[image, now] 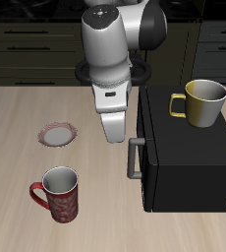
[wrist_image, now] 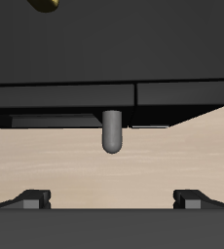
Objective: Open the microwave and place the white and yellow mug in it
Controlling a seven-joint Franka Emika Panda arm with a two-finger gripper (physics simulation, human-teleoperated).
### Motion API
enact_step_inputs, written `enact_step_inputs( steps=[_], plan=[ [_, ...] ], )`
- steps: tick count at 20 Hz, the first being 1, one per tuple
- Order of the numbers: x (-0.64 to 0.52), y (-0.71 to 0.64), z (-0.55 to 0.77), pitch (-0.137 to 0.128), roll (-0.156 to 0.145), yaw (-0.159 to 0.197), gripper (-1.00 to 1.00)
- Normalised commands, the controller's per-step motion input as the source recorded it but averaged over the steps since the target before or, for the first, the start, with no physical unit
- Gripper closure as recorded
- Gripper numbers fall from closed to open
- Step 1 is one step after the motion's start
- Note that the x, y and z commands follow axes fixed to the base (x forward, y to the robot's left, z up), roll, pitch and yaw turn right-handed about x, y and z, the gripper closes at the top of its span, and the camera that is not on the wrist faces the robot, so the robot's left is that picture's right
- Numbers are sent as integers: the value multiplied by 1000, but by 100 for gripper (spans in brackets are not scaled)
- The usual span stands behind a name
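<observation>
Nearest the desk's front edge stands a red patterned ceramic mug [image: 59,193] with a red loop handle, well apart from the action and no part of the job. Farther back lies a small round white plate with a reddish rim [image: 57,134], also idle. The large black box-shaped microwave [image: 189,157] sits on the pale wooden desk [image: 17,108] with its door shut, and the mustard-yellow mug with a whitish inside [image: 204,101] rests on its top, so the door has to swing open before the mug can go in. The white arm's gripper [image: 113,130] hangs just beside the grey vertical bar handle [image: 134,157], pointing down. In the wrist view the handle [wrist_image: 111,130] shows end-on between the two dark fingertips [wrist_image: 30,199], which stand wide apart with nothing between them: the jaws are open, seemingly lined up to close on the bar and pull
</observation>
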Motion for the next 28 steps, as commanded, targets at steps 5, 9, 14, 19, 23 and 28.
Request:
enact_step_inputs(
  steps=[5,9,14,19,23,28],
  plan=[
    [37,15,-156,14,2,-7,-100],
    [66,-51,-188,10,-3,14,-100],
    [57,17,-87,12,0,16,-100],
    [25,136,-28,-10,19,-1,-100],
    [68,96,52,-21,10,-14,-100],
    [21,186,-133,17,17,-15,-100]
  ],
)
